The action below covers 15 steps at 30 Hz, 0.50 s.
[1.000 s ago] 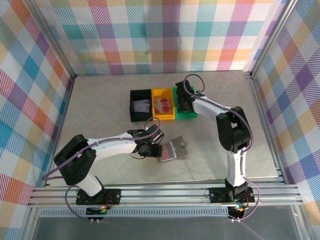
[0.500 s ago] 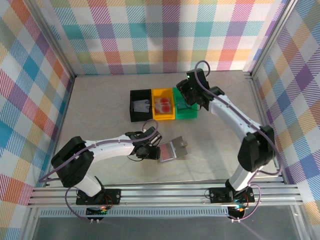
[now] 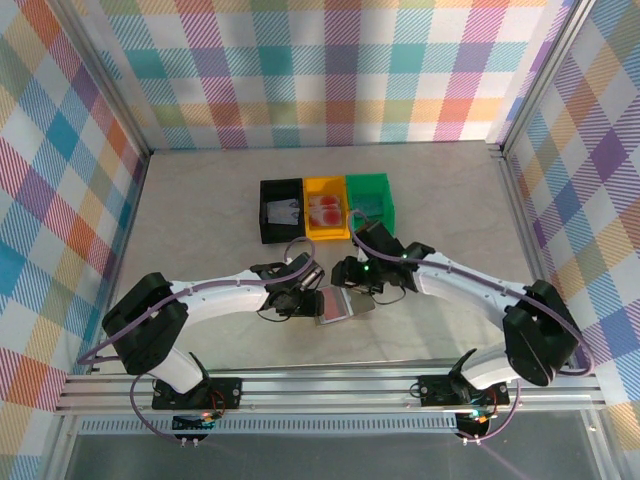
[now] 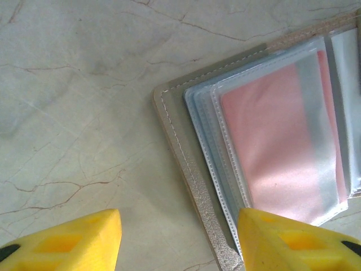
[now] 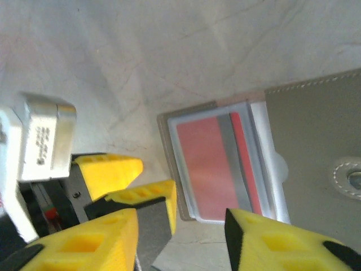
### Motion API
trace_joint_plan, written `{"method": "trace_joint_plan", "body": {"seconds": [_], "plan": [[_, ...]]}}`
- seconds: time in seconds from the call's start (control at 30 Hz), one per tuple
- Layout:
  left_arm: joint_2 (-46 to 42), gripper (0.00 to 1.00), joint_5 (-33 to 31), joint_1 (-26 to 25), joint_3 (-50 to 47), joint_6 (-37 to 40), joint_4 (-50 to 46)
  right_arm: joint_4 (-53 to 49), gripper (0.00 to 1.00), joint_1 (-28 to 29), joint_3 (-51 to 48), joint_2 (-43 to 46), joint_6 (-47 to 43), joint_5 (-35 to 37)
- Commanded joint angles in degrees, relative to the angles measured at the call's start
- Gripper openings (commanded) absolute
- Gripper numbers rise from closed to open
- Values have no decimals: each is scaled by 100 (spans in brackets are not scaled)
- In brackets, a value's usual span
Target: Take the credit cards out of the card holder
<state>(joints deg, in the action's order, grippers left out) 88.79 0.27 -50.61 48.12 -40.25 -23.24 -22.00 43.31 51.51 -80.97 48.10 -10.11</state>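
Left wrist view: pink card (image 4: 271,152) thin, stiff, slick in wallet (image 4: 183,164) sleeve; you pinch no card edge; left gripper (image 4: 177,248) wide, empty, astride wallet edge; right gripper (image 5: 180,240) half-open, empty, above wallet.

Card holder (image 4: 189,169) cover: grained, stitched, leather-like, faint sheen; inner sleeves (image 4: 204,132): clear glossy plastic; credit card (image 4: 271,147) inside: smooth pink-red plastic; tabletop (image 4: 79,84): smooth, matt, marble-veined.
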Motion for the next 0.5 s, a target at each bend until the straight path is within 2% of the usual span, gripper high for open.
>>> {"method": "trace_joint_plan", "body": {"seconds": [0.0,0.17,0.37,0.47], "plan": [[45,56,97,-72,-92,-207,113,664,43,108,-337,80,-84,-126],[150,56,78,-91,-119,-310,151,866,42,275,-570,-217,-38,-15],[352,56,69,-115,-104,-386,123,1164,34,283,-710,-595,-63,-110],[431,56,54,-125,-119,-397,114,1204,33,283,-783,-568,-66,35]]}}
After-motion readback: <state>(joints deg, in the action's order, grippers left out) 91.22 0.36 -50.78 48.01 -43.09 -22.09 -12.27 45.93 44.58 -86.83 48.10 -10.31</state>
